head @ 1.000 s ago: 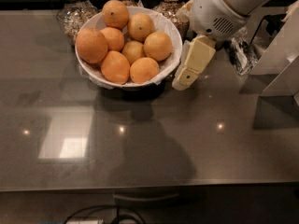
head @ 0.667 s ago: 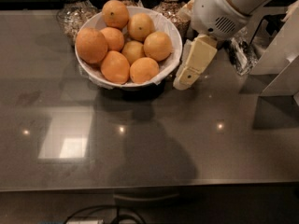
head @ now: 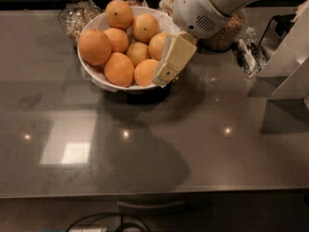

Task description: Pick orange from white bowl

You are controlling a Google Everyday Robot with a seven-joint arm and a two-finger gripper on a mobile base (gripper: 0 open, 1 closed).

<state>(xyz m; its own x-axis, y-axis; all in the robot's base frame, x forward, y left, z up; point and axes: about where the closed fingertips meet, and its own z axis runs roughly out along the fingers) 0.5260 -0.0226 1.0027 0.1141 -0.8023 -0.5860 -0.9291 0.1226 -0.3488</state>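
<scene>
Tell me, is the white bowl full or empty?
Full: oranges fill the white bowl above its rim, the biggest orange at its left. The gripper hangs over its right rim.

On my feed the light comes from overhead. The grey counter carries a pale square of glare at near left, plus three small bright pinpoints of reflection across its middle. The oranges in the white bowl glow warm, lit evenly on top. The gripper, hanging over the bowl's right rim, and the arm above it throw a broad, soft-edged shadow toward the near side. A darker one pools under the bowl. The far edge and the near strip sink into murk.
</scene>
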